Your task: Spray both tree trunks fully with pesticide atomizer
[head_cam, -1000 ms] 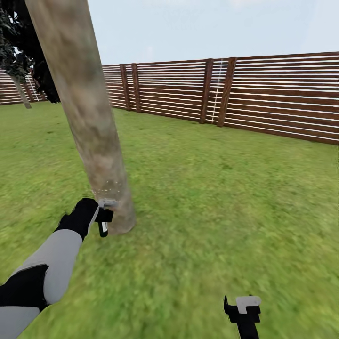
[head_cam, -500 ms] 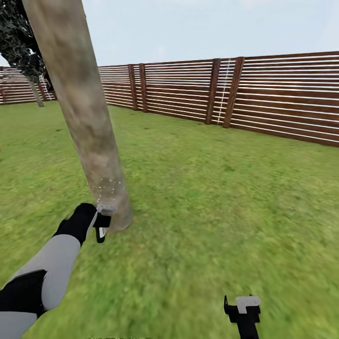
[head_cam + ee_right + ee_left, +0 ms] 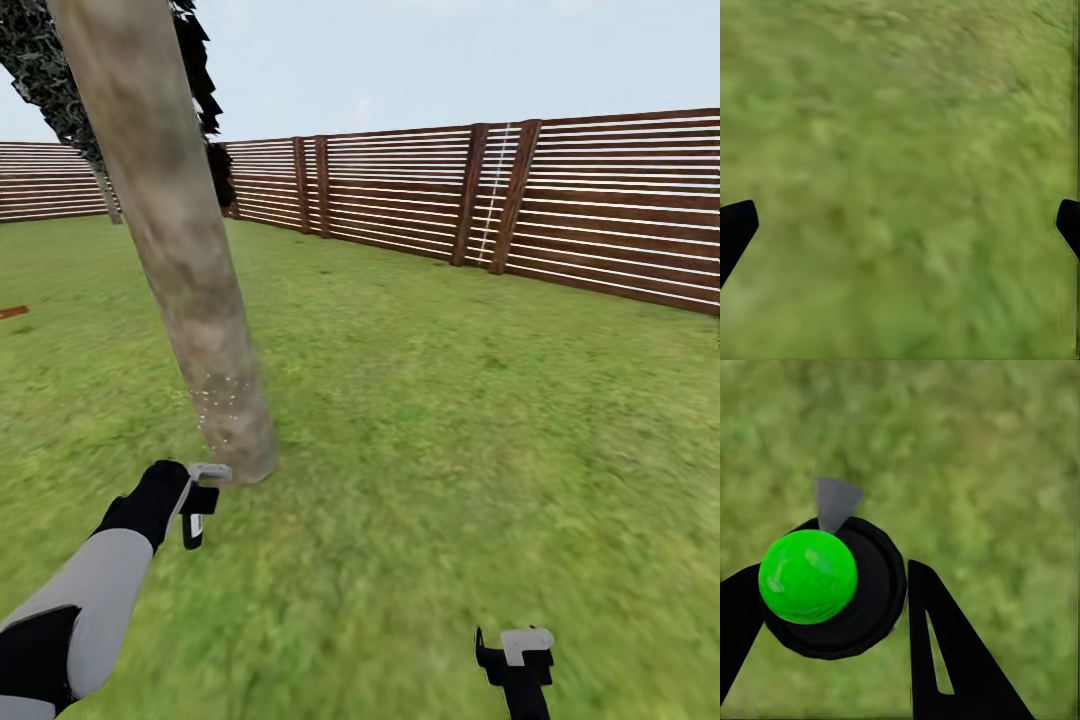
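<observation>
Now the left gripper [image 3: 200, 497] clamps the sprayer [image 3: 832, 589], aimed at the trunk [image 3: 190, 290] just ahead. White specks [image 3: 222, 405] dot its base. Right gripper [image 3: 515, 655] hangs wide, empty.

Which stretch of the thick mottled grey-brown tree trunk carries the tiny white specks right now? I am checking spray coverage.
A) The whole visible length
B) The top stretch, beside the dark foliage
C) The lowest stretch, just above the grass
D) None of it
C: the tiny white specks dot only the lowest stretch of the thick mottled grey-brown tree trunk, just above the grass; higher up the bark looks bare.
</observation>
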Motion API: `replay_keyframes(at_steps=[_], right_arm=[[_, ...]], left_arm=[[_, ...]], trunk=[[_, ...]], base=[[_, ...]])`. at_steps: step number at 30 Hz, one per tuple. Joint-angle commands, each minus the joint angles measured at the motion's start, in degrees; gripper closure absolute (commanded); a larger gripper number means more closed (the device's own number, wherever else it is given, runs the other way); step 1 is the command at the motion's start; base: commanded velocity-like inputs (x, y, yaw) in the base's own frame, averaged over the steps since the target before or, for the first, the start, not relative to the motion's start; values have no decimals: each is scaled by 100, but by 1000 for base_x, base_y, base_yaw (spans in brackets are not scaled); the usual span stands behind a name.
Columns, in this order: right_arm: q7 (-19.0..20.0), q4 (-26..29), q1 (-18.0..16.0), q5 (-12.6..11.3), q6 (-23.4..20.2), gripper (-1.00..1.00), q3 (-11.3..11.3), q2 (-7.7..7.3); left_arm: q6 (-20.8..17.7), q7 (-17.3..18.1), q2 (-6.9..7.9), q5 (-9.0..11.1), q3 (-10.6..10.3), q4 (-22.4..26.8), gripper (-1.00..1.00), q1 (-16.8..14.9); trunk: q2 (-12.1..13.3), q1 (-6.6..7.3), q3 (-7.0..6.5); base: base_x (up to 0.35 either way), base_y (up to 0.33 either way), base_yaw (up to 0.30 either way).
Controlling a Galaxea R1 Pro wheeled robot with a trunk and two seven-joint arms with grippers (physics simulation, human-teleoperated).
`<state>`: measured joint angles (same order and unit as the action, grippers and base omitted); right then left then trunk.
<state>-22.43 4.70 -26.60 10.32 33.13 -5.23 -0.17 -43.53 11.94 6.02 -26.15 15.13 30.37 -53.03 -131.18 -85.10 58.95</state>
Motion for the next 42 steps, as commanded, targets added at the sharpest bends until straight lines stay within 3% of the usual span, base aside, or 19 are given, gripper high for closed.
replay_keyframes(at_steps=[1, 4, 7, 10, 12, 15, 19, 22, 27, 34, 37, 42], right_arm=[[-60, -5, -3, 32, -14, -100, -46, 0], [-60, -5, -3, 32, -15, -100, -49, 0], [-60, -5, -3, 32, -12, -100, -49, 0], [-60, -5, -3, 32, -12, -100, -49, 0], [-60, -5, -3, 32, -12, -100, -49, 0], [-56, -5, -3, 33, -11, -100, -49, 0], [-51, -5, -3, 40, -15, -100, -49, 0], [-52, -5, 4, 41, -16, -100, -49, 0], [-54, -5, 5, 37, -11, -100, -49, 0], [-51, -5, 6, 38, -17, -100, -49, 0], [-51, -5, 6, 40, -17, -100, -49, 0], [-51, -5, 6, 40, -14, -100, -49, 0]], left_arm=[[-18, 21, 0, -42, 42, 11, 100, 7], [-21, -341, -47, -26, 96, 27, 100, 12], [-27, -465, -52, -22, 166, 30, 100, 12], [183, -480, 1, -40, 642, 12, 100, 12], [464, -545, -11, -65, 763, -51, 100, 17], [571, -660, -63, -34, 794, -91, 100, 20], [655, -674, -81, -28, 808, -860, 100, 24], [1140, -682, -62, -43, 829, -1043, 100, 184], [1296, -710, -66, -34, 841, -1022, 100, 231], [1316, -1032, -56, -14, 859, -1005, 100, 232], [1318, -1035, -71, -13, 1047, -1015, 100, 232], [1309, -1044, -74, -21, 1068, -1017, 100, 232]], trunk=[[-2, 1, 5], [-2, 1, 5], [-2, 1, 5], [-2, 1, 5], [-2, 1, 5], [-2, 1, 5], [-2, 1, 5], [-2, 1, 5], [-2, 1, 5], [-2, 1, 5], [-2, 1, 5], [-2, 1, 5]], base=[[15, -273, 0], [120, -255, 80], [259, -160, 249], [295, -118, 268], [301, -109, 130], [296, -127, 19], [281, -162, 2], [278, -168, 0], [248, -182, 0], [51, -37, 208], [66, -74, 267], [164, -224, 36]])
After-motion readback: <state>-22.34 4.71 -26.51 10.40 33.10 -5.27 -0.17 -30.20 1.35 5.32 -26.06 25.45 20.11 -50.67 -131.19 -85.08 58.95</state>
